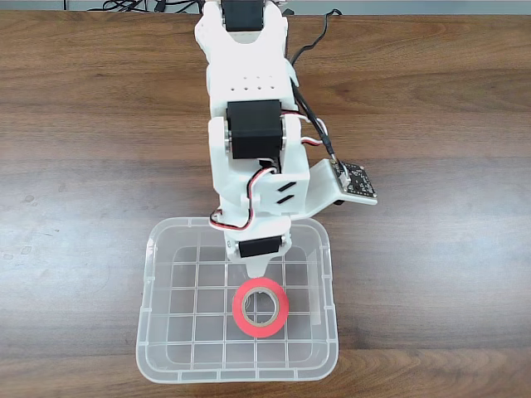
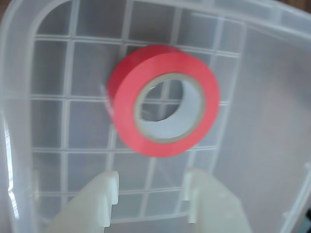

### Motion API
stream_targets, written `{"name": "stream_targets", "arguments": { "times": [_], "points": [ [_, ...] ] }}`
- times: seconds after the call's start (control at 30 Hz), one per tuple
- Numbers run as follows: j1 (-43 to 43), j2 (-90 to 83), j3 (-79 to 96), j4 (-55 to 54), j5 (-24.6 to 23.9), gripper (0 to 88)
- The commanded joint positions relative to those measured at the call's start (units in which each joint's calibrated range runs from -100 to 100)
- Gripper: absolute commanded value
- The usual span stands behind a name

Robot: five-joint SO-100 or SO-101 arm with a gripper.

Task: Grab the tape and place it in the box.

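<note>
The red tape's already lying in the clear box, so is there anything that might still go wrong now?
Not much, but two things. The gripper hangs nearly closed just beside the tape, low inside the box; if the arm swings sideways before lifting, a finger might nudge the roll or catch the box wall and drag the light bin across the table. Also, the loose cables along the arm could snag as it folds back.

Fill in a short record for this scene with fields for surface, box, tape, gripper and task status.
surface: brown wooden table
box: clear plastic bin with grid base, at the table's near edge in the fixed view
tape: red roll lying flat inside the box
gripper: nearly closed, above the box floor, apart from the tape
task status: tape in box
</note>
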Motion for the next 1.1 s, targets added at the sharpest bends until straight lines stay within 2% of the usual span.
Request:
{"name": "stream_targets", "arguments": {
  "times": [0.0,0.23,0.5,0.83,1.07],
  "points": [
    [1.99,-11.50,-5.47,5.16,-0.15,1.3],
    [1.40,-22.36,-5.29,13.81,-1.10,1.3],
    [1.25,-36.60,2.07,14.41,-1.15,1.3],
    [1.25,-63.39,33.52,14.41,-1.05,1.3],
    [-1.01,-81.49,62.08,13.46,-1.58,1.3]
  ]
}}
